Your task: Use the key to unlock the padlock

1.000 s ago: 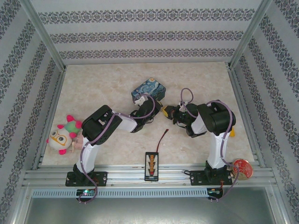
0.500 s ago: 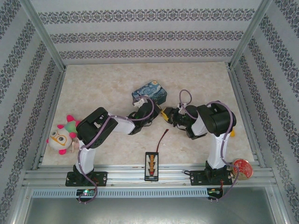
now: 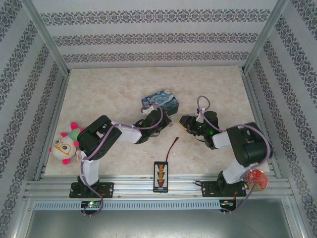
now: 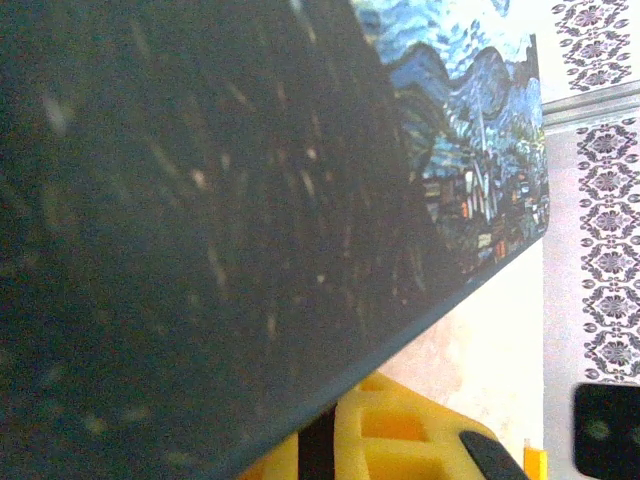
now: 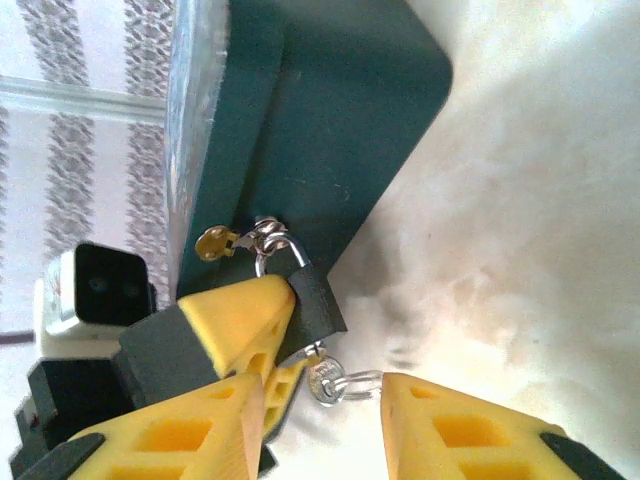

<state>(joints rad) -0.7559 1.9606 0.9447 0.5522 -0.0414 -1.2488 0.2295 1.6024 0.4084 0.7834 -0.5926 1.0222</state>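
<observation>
The small dark padlock point(image 5: 318, 298) hangs by its shackle from the clasp of the blue painted tin point(image 5: 330, 100). The tiny metal key point(image 5: 324, 380) sticks out of the padlock's lower end, with a wire ring on its head. My left gripper point(image 5: 282, 335) is shut on the padlock's body, its yellow fingers point(image 4: 400, 435) lying under the tin point(image 4: 470, 120). My right gripper point(image 5: 322, 392) is open, a short way to the right of the key's head and ring, not pressing on them. From above, the left gripper point(image 3: 166, 119) and right gripper point(image 3: 184, 120) face each other below the tin point(image 3: 160, 101).
A pink and green plush toy point(image 3: 67, 144) lies at the left edge. A black connector board point(image 3: 161, 176) with a thin red-and-black wire point(image 3: 172, 146) sits near the front rail. A red round object point(image 3: 257, 179) lies by the right arm's base. Patterned walls enclose the table.
My right gripper has opened and let go of the key, and its arm has drawn back to the right. The left arm has shifted a little, still holding the padlock.
</observation>
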